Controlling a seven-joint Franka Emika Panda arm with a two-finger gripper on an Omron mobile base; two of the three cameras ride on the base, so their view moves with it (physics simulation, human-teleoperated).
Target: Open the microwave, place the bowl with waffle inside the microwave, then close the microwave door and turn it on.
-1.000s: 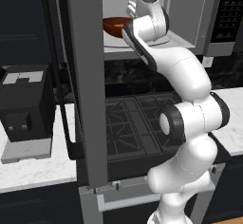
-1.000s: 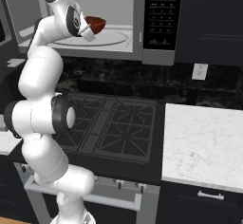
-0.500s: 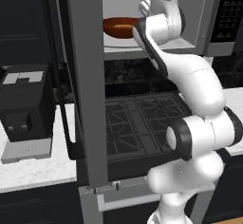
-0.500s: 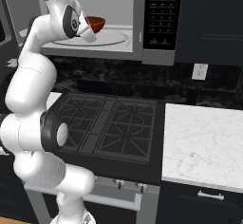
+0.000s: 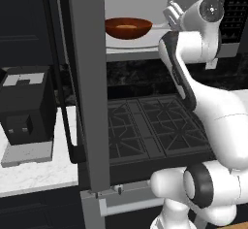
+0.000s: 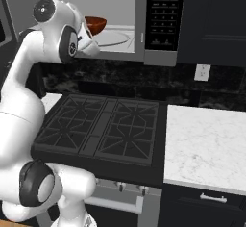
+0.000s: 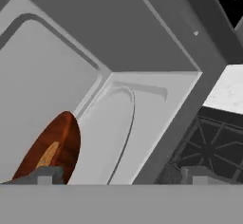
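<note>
From the left base: bowl with waffle [image 5: 128, 28] sat inside the microwave [image 5: 145, 53], just left of the claw [image 5: 172, 15]. From the right base: bowl partly hidden behind the wrist. Hand view: claw spread wide, holding nothing, bowl at lower left.

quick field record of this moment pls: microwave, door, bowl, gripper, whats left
microwave: open, light grey interior showing, black button panel at its right
microwave door: swung wide open, black bar handle on it
bowl with waffle: inside the cavity, sitting on the turntable
gripper: open, at the cavity mouth beside the bowl, holding nothing
stove: below the microwave, burners bare
coffee machine: on the counter left of the door
left to do: close door, turn it on
</note>
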